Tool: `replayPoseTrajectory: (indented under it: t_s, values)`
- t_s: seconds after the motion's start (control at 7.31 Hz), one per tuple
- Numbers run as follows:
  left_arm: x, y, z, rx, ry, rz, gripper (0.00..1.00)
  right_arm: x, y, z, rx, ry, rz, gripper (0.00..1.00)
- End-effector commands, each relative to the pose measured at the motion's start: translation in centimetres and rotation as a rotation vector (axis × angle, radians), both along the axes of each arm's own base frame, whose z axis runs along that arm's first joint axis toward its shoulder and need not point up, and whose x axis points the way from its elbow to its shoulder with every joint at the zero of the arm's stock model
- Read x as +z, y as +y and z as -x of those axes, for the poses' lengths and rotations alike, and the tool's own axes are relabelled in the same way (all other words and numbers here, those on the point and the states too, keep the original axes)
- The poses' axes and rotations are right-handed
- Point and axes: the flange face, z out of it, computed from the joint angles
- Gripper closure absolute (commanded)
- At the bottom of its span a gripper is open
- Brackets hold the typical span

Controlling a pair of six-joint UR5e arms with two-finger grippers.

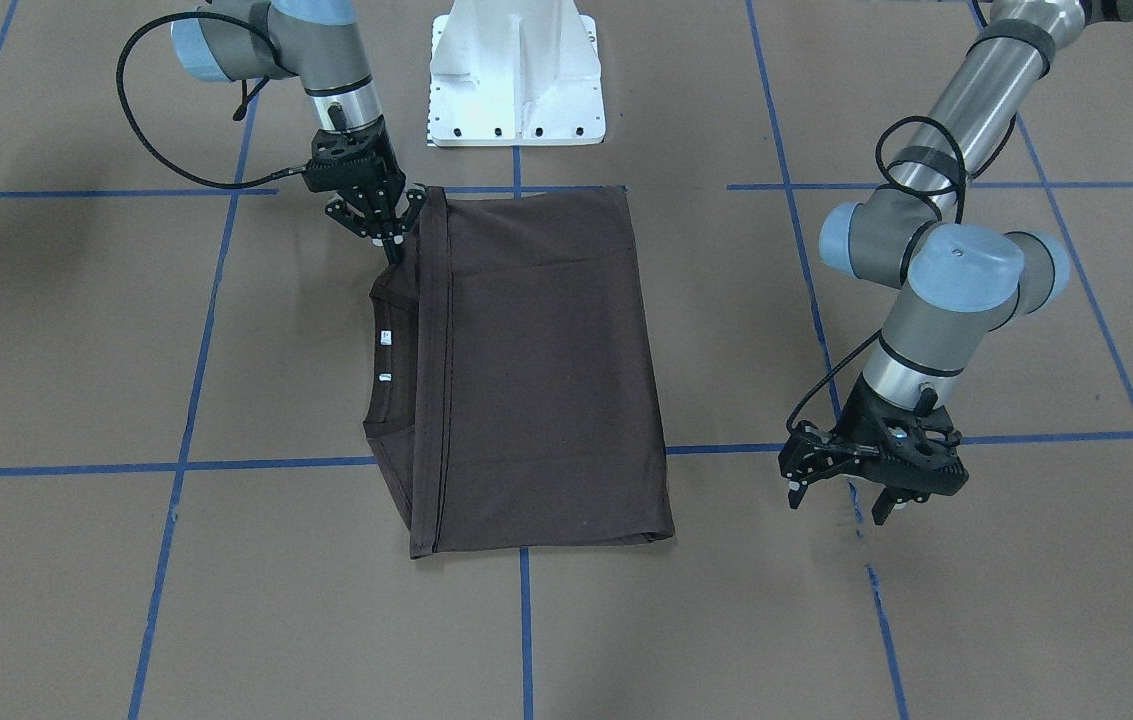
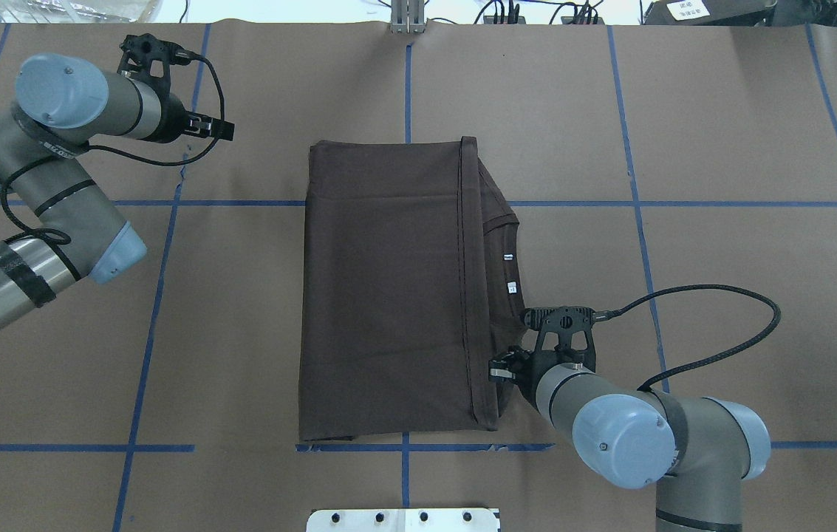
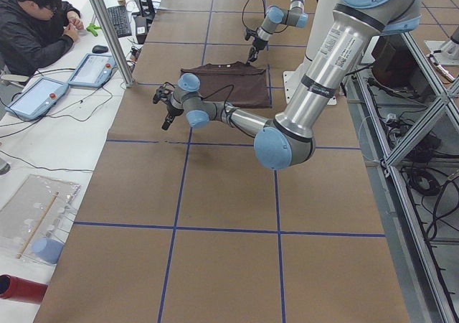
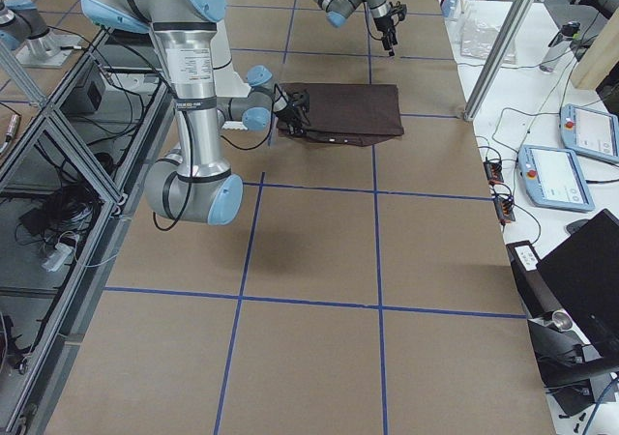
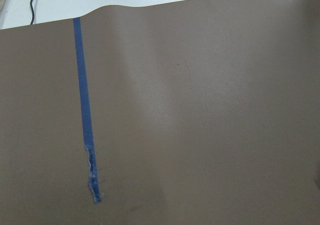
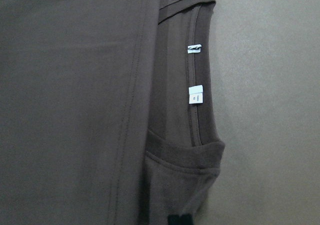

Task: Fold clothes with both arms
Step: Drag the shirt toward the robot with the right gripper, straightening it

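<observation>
The dark brown T-shirt [image 1: 536, 370] lies folded into a rectangle at the middle of the table [image 2: 388, 295]. Its ribbed collar with two small pale labels [image 6: 196, 95] sticks out on the side toward my right arm. My right gripper [image 1: 390, 243] is down at the shirt's edge beside the collar, on the robot's side [image 2: 501, 372]. Its fingers are together on the fabric, and a black fingertip [image 6: 177, 220] shows at the bottom of the right wrist view. My left gripper [image 1: 838, 500] is open and empty, just above the bare table well off the shirt [image 2: 219, 127]. The left wrist view shows paper and tape.
Brown paper with a grid of blue tape lines [image 5: 85, 110] covers the table. The white pedestal base [image 1: 516, 80] stands at the robot's edge. A person [image 3: 36, 29] sits at a side desk with tablets beyond the table's far edge.
</observation>
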Motion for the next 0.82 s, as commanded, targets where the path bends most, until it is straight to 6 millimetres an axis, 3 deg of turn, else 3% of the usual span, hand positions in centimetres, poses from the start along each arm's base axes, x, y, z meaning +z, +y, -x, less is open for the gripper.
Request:
replayPoseTrajectory:
  t_s: [0.0, 0.41, 0.68]
  values:
    - [0.1, 0.1, 0.0, 0.001, 0.0, 0.002, 0.0, -0.3, 1.2, 0.6, 0.011, 0.0, -0.028, 0.0]
    - [0.2, 0.1, 0.0, 0.001, -0.001, 0.003, 0.0, -2.5, 1.8, 1.2, -0.126, 0.064, -0.15, 0.0]
    - [0.3, 0.1, 0.0, 0.0, -0.001, 0.005, 0.0, -3.5, 4.9, 2.0, -0.188, 0.102, -0.276, 0.0]
